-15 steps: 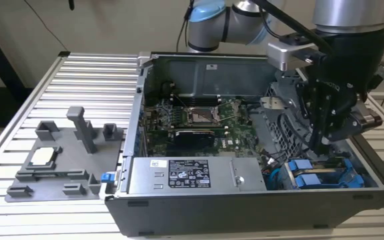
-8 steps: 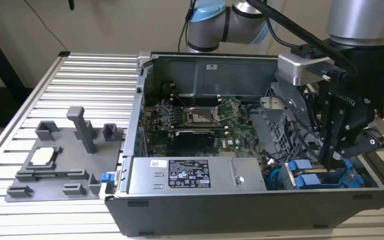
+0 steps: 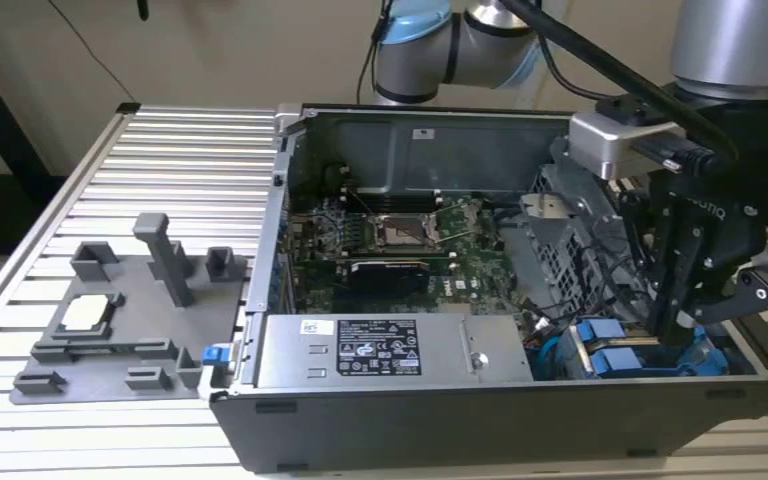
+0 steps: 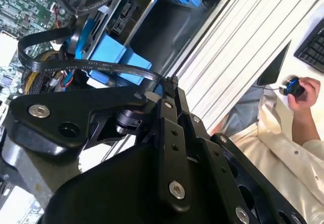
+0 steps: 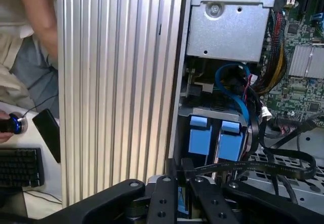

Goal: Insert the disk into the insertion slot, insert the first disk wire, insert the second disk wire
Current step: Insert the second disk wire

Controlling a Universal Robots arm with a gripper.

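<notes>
Closest to the exterior camera is the dark front wall of the open computer case [image 3: 491, 420], standing on the ribbed aluminium bench [image 3: 157, 140]; a grey fixture plate [image 3: 117, 330] lies to the exterior view's left. Inside the case sit the green motherboard [image 3: 398, 240] and the grey power supply box [image 3: 384, 350]. At the exterior view's right the hand [image 3: 678, 325] reaches down into the near corner, just above the disk [image 3: 618, 355], whose bright blue carrier already rests in the insertion slot [image 3: 584, 360]. Turning to the second wrist view, the black linkage of the hand [image 4: 169, 89] fills the foreground, its fingertips clenched on a flat black data wire [image 4: 91, 67] that loops across the blue carrier [image 4: 121, 54]; a person's hand [image 4: 304, 89] rests on a small device far off. Turning to the first wrist view, the same wire [image 5: 273, 163] curves from the hand [image 5: 185, 171] beside the two blue carrier tabs [image 5: 212, 138], with the drive cage [image 5: 230, 21] beyond. Judging from this, the disk is seated and the first wire is the step in hand; the coming move would call for lining the connector squarely with the disk's port, without kinking the cable.
</notes>
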